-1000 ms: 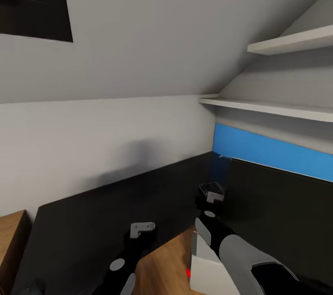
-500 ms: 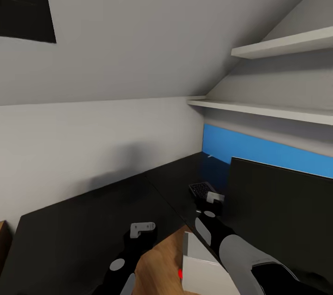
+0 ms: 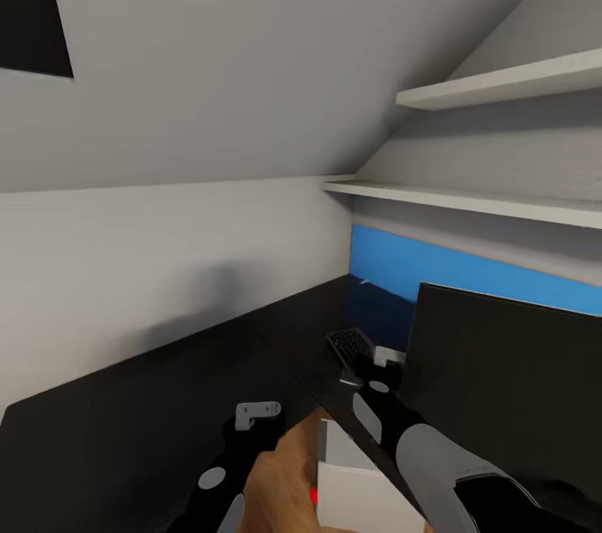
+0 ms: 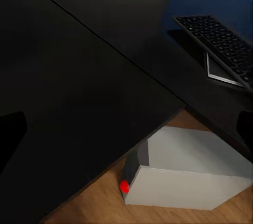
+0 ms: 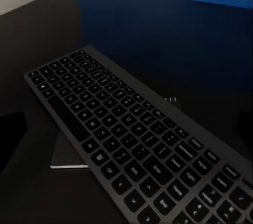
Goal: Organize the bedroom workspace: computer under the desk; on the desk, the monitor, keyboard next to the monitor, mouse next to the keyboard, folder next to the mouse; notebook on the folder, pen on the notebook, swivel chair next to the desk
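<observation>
While the right end effector [image 3: 386, 359] hovers just above the desk [image 3: 150, 408], the keyboard [image 5: 137, 134] lies directly in front of it, resting partly on a thin grey notebook [image 5: 68, 155]. The monitor [image 3: 502, 366] stands just beside it, and the computer [image 4: 184, 174] sits on the floor under the desk edge. I cannot tell how far either end effector is open; the left end effector [image 3: 255, 414] seems to hold nothing. A careless reach could push the keyboard and drag the notebook, or knock the monitor.

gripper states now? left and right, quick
Left gripper: cannot tell, fingers barely visible, nothing seen held.
Right gripper: cannot tell, hovering by the keyboard, no grasp visible.
</observation>
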Controlling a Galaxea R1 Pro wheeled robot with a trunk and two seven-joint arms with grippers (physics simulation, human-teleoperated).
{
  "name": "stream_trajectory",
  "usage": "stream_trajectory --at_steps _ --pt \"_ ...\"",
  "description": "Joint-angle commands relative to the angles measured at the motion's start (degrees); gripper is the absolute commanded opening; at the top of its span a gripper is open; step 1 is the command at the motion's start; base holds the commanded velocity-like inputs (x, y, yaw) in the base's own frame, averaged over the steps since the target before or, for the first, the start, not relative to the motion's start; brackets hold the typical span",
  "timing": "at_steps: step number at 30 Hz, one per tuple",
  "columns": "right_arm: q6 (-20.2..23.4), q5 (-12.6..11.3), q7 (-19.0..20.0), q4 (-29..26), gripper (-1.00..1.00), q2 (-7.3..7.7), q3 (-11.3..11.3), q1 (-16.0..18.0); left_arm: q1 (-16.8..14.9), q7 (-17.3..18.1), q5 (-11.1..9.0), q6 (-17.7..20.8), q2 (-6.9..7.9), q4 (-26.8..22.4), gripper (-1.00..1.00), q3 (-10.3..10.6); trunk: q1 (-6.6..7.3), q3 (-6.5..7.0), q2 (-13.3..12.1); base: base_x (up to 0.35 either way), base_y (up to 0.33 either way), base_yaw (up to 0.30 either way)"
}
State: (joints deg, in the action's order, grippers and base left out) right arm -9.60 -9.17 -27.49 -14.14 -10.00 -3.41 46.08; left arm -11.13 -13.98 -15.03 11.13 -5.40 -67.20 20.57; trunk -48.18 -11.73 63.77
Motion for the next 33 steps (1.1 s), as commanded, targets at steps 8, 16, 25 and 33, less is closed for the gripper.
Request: stream_trajectory --at_steps 8,16,25,33 --pt "-0.4 -0.7 -0.1 0.1 1.00 0.00 -0.2 0.1 0.0 -0.4 -0.5 0.2 0.03 -0.1 1.00 0.1 -0.01 0.26 0.1 0.000 0.000 -0.227" --pt "-0.4 -0.6 -0.1 0.1 1.00 0.00 -0.2 0.1 0.0 -0.4 -0.6 0.1 0.03 -0.1 1.00 0.1 -0.01 0.60 0.1 0.000 0.000 -0.223" --pt "-0.4 -0.6 -0.1 0.1 1.00 0.00 -0.2 0.1 0.0 -0.4 -0.6 0.1 0.03 -0.1 1.00 0.2 -0.01 0.82 0.1 0.000 0.000 -0.154" --pt "-0.4 -0.7 -0.2 0.1 1.00 0.00 -0.3 0.1 0.0 -0.4 -0.6 0.1 0.03 -0.1 1.00 0.1 -0.01 0.83 0.1 0.000 0.000 -0.011"
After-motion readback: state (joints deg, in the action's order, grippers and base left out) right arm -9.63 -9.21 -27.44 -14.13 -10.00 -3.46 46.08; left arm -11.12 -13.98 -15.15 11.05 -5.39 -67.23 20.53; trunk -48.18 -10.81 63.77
